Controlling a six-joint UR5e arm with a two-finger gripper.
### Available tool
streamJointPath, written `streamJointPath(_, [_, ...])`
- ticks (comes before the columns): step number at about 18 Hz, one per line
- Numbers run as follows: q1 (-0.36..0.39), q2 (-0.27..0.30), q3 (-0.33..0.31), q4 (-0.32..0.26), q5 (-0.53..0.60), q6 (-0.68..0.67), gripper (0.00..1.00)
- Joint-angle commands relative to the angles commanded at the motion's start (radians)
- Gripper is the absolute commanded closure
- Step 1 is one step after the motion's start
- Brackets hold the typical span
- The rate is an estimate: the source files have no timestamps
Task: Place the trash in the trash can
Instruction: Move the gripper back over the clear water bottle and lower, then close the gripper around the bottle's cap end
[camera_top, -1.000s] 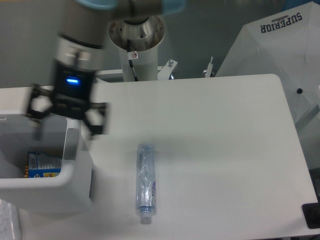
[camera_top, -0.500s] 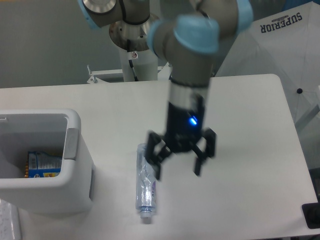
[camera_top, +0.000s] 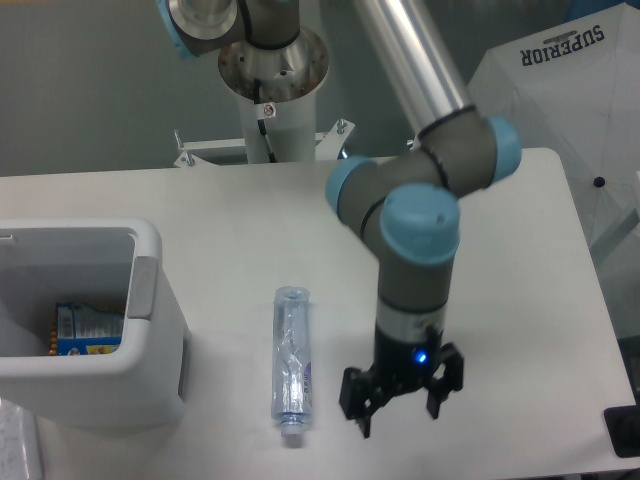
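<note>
The black two-finger gripper (camera_top: 402, 412) hangs on the end of the grey arm with pale blue joint caps (camera_top: 418, 225). Its fingers (camera_top: 362, 408) point down toward the table and stand spread apart, with nothing between them. A small blue light glows on the gripper body just above the fingers.

The crushed clear plastic bottle with a bluish label (camera_top: 291, 364) lies flat on the white rounded-corner table (camera_top: 520, 260). It lies just to the left of the gripper as the camera sees it and is not touched by it. Its long axis runs roughly away from the camera, with the cap end at the near table edge and the base end farther back.

The boxy pale grey-white plastic trash can with rounded corners and a thick rim (camera_top: 100, 365) stands beyond the bottle on the side away from the gripper, well apart from the gripper, at the table's left edge. A grey handle (camera_top: 144, 288) sits on the wall of the trash can that faces the bottle. Inside the trash can lies a blue and white printed package (camera_top: 88, 328); a crumpled white wrapper cannot be made out among the contents.

The white cylindrical arm pedestal (camera_top: 270, 105) stands at the far edge of the table, behind the bottle. A white fabric cover printed with the word SUPERIOR (camera_top: 560, 90) stands off the table, beyond its far right corner.
</note>
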Motion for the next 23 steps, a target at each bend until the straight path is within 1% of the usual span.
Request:
streamJointPath(3, [-0.044,-0.032,-0.012,0.005,0.031,0.049,0.0])
streamJointPath(5, [-0.069,-0.043,-0.018,0.003,0.061,0.086,0.0])
streamJointPath(9, [-0.097,-0.063,-0.018,0.003,0.074,0.089,0.0])
streamJointPath(11, [-0.114,-0.074,-0.026,0.005,0.1,0.089,0.0])
streamJointPath(19, [-0.138,-0.075,-0.057,0.003,0.13,0.089,0.0])
streamJointPath(23, [-0.15,-0.078,-0.06,0.002,0.134,0.081,0.0])
